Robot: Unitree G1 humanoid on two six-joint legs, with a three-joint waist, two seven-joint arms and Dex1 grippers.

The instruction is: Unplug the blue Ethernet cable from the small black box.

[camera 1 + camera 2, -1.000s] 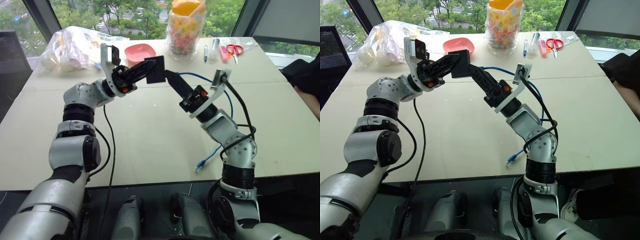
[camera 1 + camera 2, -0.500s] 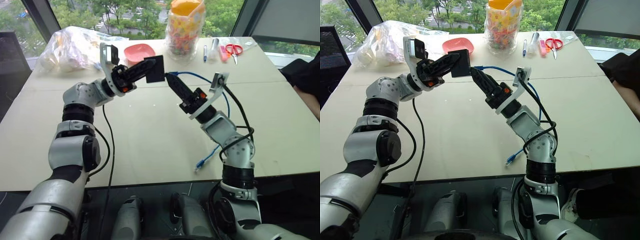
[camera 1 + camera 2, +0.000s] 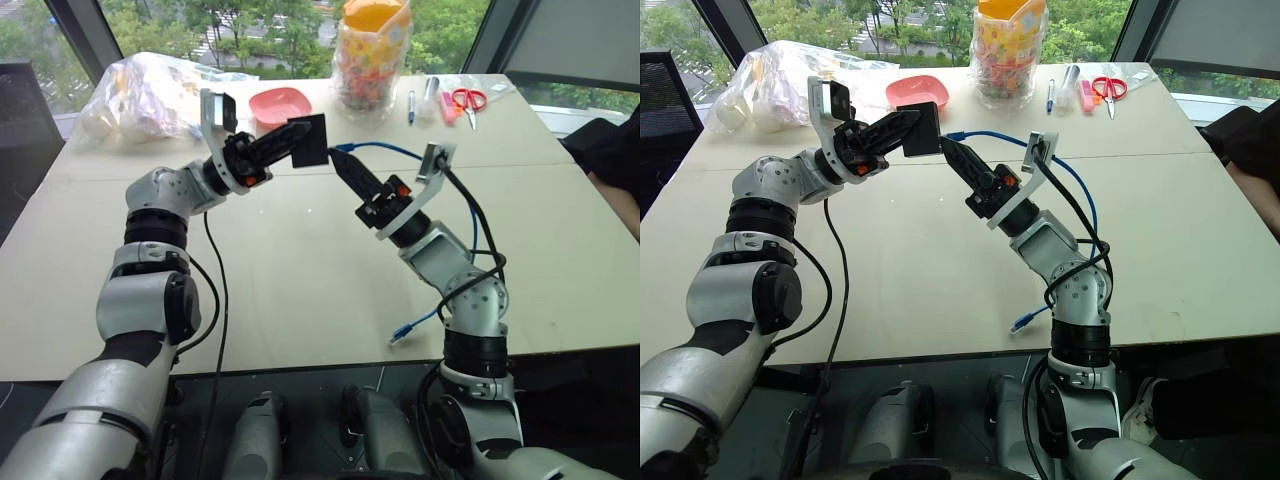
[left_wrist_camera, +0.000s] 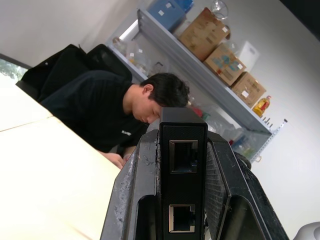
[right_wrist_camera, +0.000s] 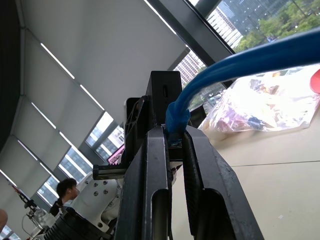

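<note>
Arms raised mid-bench.
Your left end effector (image 3: 300, 141) clamps the small black box (image 3: 312, 139); right end effector (image 3: 343, 160) pinches the blue Ethernet cable (image 3: 385, 149).

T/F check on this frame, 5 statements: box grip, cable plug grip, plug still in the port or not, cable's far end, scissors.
1. The left gripper is shut on the small black box, held up off the table. True.
2. The right gripper is wide open, clear of the blue Ethernet cable. False: its fingers are closed on the cable's plug end.
3. Both ports on the box edge in the left wrist view are empty. True.
4. The cable's other end lies near the table's front edge. True.
5. The red-handled scissors lie at the table's near left corner. False: they are at the far right, beside the pen.
</note>
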